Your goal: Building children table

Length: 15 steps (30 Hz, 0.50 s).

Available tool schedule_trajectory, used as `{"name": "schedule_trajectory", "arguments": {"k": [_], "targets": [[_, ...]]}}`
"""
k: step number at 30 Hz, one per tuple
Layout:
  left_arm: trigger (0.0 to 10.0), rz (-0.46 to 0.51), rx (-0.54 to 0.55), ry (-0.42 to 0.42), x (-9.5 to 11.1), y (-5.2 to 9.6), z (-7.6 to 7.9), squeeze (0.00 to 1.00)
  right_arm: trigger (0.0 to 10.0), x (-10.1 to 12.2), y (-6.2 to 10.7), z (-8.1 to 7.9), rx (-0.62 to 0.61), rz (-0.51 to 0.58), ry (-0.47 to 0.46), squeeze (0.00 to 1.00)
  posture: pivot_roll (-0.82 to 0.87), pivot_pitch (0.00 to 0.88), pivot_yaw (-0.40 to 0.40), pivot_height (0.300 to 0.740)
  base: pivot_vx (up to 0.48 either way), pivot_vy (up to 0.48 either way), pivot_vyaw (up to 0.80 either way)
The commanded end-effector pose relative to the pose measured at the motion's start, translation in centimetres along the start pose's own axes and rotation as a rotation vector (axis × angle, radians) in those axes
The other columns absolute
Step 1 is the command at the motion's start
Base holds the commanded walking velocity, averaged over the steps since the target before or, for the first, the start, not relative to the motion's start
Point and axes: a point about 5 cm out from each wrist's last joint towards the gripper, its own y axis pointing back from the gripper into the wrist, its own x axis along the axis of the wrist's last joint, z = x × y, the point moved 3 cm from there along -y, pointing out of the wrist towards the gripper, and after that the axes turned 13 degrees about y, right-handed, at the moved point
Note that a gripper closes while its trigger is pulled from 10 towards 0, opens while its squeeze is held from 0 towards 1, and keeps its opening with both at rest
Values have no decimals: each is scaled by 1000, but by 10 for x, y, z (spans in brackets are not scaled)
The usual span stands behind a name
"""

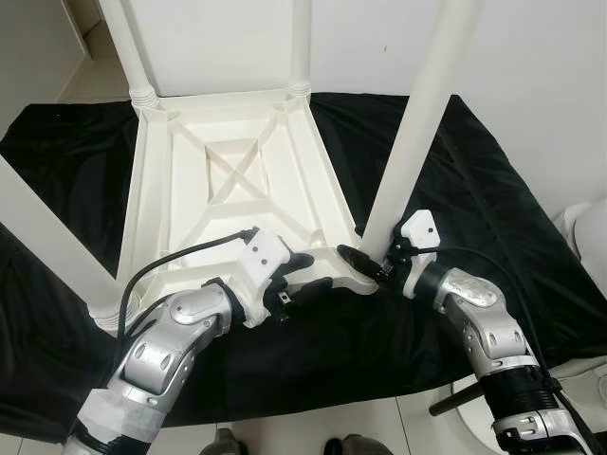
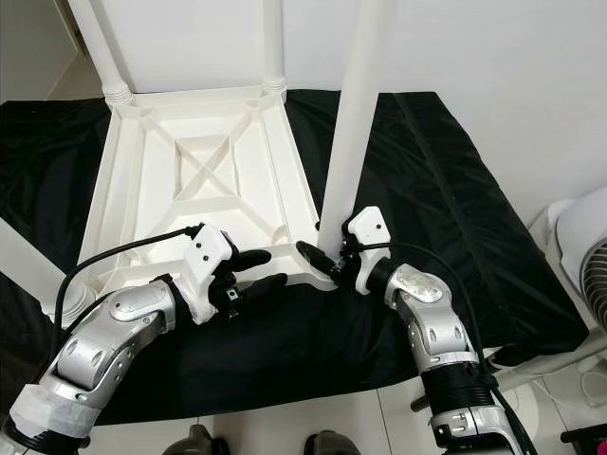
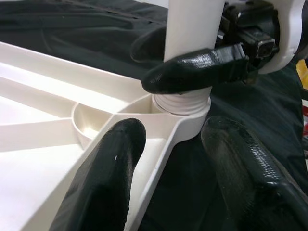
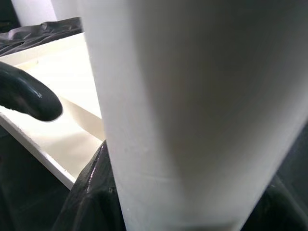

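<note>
A white plastic children's table [image 1: 228, 180] lies upside down on a black cloth, its legs pointing up. My right gripper [image 1: 370, 261] is shut on the near-right leg [image 1: 417, 123] just above its threaded socket [image 3: 185, 103] at the table's corner. In the left wrist view, one of its fingers [image 3: 197, 70] crosses the front of the leg. My left gripper [image 1: 303, 275] is open beside that corner, its fingers [image 3: 106, 168] straddling the table's near rim, one over the underside and one over the cloth. In the right wrist view, the leg [image 4: 192, 106] is seen close up.
Three other legs stand up: far left [image 1: 128, 47], far right [image 1: 301, 43] and near left [image 1: 47, 237]. The black cloth [image 1: 474, 209] covers a raised work surface under the table. A white fan [image 2: 593, 265] stands at the right, and a white wall is behind.
</note>
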Motion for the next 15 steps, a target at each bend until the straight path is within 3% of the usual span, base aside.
{"name": "schedule_trajectory", "arguments": {"k": [1, 5, 6, 10, 15], "targets": [[10000, -11, -47, -4, -1, -1, 4, 0, 0, -8, 5, -2, -7, -17, -28, 0, -96, 16, 19, 740, 0, 0, 0], [10000, -9, -48, -5, 1, -2, 3, 0, 0, -7, 7, -2, -27, -13, -30, 0, -98, 17, 20, 740, 0, 0, 0], [10000, -10, -46, -6, 1, -2, 3, 0, 10000, -6, 7, -2, -50, -13, -48, 0, -102, 18, 22, 740, 0, 0, 0], [10000, -9, -45, -8, 1, -2, 3, 0, 10000, -6, 5, -1, -90, -27, -63, 0, -103, 19, 24, 740, 0, 0, 0], [10000, -2, -47, -22, 3, -3, 3, 0, 10000, -13, -3, 0, -255, -94, -49, 0, -100, 27, 17, 740, 0, 0, 0]]}}
